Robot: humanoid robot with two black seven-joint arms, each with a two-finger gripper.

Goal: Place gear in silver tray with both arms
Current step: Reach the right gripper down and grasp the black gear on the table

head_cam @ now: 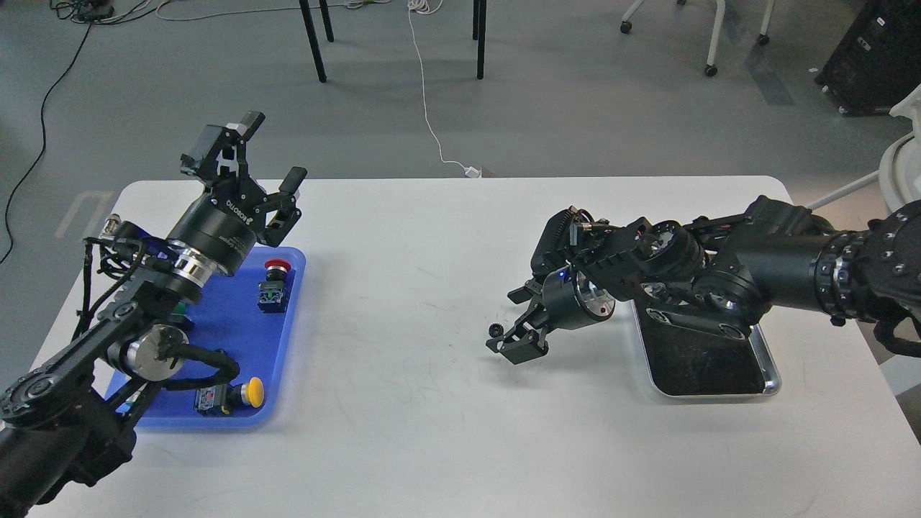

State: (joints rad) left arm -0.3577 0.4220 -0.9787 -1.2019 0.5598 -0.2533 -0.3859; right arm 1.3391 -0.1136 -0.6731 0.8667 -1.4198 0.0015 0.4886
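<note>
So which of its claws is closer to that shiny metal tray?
The right one. The right gripper hangs just left of the silver tray, its arm crossing above it; the left gripper is raised far across the table over the blue tray.

white table (432,403), matte, faint grey scuffs. blue tray (230,338) is saturated blue, lighter translucent blue at the rim. on it: red-capped button (276,267) over a black and green body, yellow-capped button (252,392) on a dark body with red and blue bits. both arms black; left arm (144,316) has a bright silver wrist ring and white ROBOTIQ lettering, right arm (719,273) shows a small blue LED. silver tray (770,367): shiny chrome rim, dark near-black reflective bottom. tiny black gear (495,330). floor (575,108) dull grey with a white cable (428,115)
</note>
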